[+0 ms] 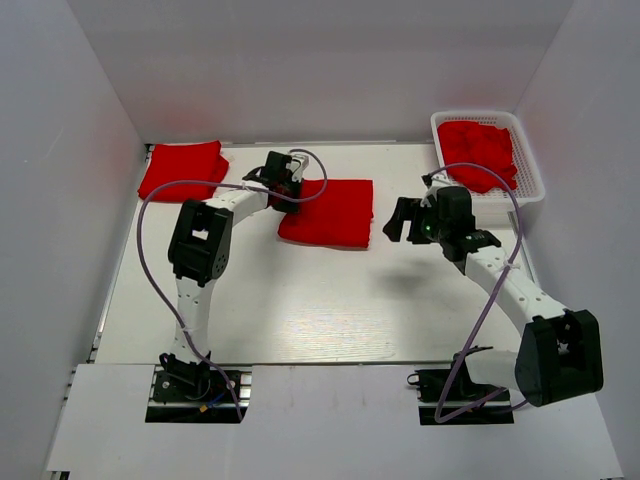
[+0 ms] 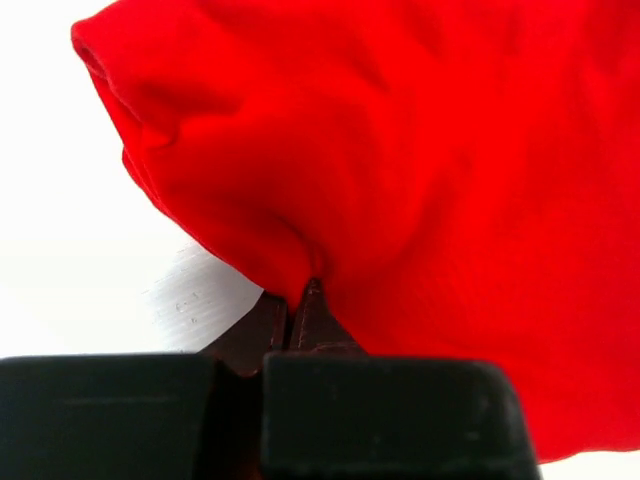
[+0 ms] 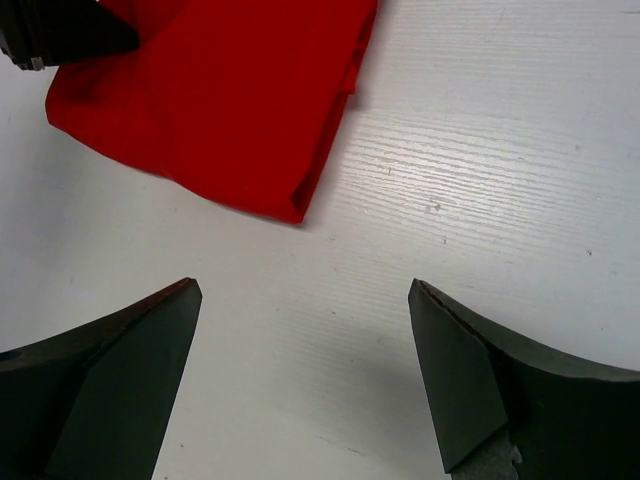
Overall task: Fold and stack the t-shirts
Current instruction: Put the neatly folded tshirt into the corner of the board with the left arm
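Left gripper point(image 1: 288, 185), just right of the red pile point(image 1: 182, 170) at the far-left corner, is pinched shut on the left edge of the centre t-shirt point(image 1: 332, 212), whose long axis runs left-right. The right gripper point(image 1: 405, 220) stands spread and empty beyond its right edge.

The whole bench point(image 1: 300, 300) was taken in from above and behind the arm bases point(image 1: 195, 385) by the fixed top camera, tilted down. The left wrist view was set very close behind the left pincer point(image 2: 303, 292), facing the folded t-shirt point(image 2: 420, 180). The right wrist view was held farther off, looking down past the right pincer point(image 3: 303, 290) at the bench. That t-shirt was shared by all three views.
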